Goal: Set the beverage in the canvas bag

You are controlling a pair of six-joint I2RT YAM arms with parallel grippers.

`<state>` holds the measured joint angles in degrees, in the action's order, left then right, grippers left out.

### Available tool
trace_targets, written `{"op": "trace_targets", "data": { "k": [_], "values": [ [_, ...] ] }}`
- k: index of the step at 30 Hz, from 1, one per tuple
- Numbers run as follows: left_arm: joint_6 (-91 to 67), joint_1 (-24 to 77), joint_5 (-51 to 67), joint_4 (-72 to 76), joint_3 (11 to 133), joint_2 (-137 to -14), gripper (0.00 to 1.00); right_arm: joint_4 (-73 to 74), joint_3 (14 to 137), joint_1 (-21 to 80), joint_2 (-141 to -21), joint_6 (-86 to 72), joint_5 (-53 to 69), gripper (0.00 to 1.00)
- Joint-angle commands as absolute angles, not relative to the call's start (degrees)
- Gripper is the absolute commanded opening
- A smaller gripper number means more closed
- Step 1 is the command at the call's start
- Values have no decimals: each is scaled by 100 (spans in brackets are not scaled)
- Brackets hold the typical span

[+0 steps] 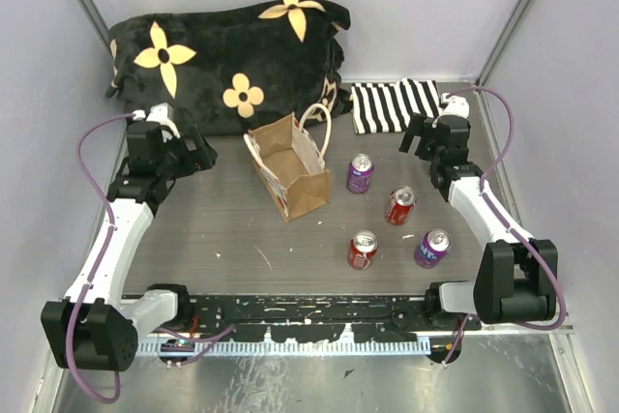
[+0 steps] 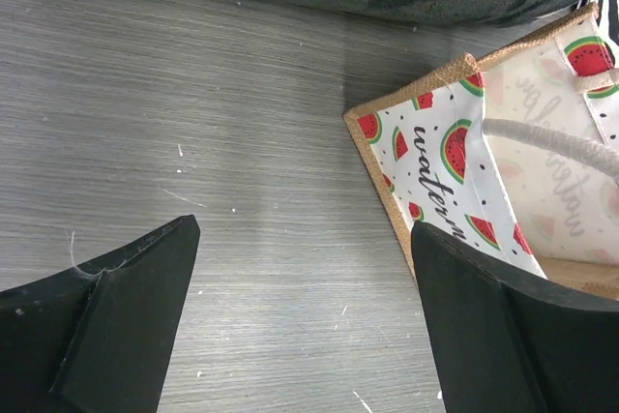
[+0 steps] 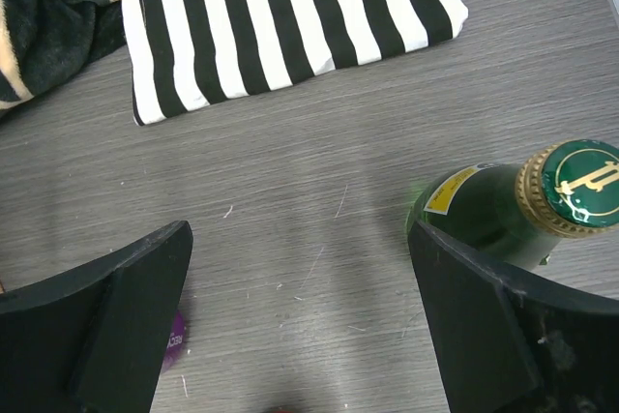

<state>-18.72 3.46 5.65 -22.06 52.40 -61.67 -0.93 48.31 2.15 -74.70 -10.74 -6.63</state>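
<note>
The canvas bag (image 1: 290, 169) stands open in the middle of the table, tan at the ends, with watermelon-print sides (image 2: 464, 171) and cream loop handles. Several beverage cans stand to its right: a purple can (image 1: 360, 173), a red can (image 1: 400, 205), another red can (image 1: 363, 250) and another purple can (image 1: 432, 248). A green glass bottle (image 3: 513, 205) with a gold cap stands just beside my right gripper's right finger. My left gripper (image 1: 198, 152) (image 2: 305, 239) is open over bare table, left of the bag. My right gripper (image 1: 418, 137) (image 3: 300, 239) is open and holds nothing.
A black cushion with cream flowers (image 1: 222, 55) lies along the back, close behind the bag. A black-and-white striped cloth (image 1: 395, 103) (image 3: 280, 16) lies at the back right. Grey walls close in both sides of the table.
</note>
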Motion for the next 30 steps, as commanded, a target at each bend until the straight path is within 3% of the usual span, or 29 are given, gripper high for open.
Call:
{"op": "trace_targets", "data": {
  "k": [1, 15, 30],
  "values": [
    [-1974, 318, 718, -2302, 5674, -6154, 98, -372, 5021, 246, -7463, -1084, -801, 100],
    [-2832, 316, 1410, -2743, 7174, -6750, 100, 172, 5460, 246, -7618, -550, -360, 100],
    [-3801, 848, 1849, -3193, 8517, -9190, 91, 668, 5606, 246, -7283, -399, -416, 99]
  ]
}}
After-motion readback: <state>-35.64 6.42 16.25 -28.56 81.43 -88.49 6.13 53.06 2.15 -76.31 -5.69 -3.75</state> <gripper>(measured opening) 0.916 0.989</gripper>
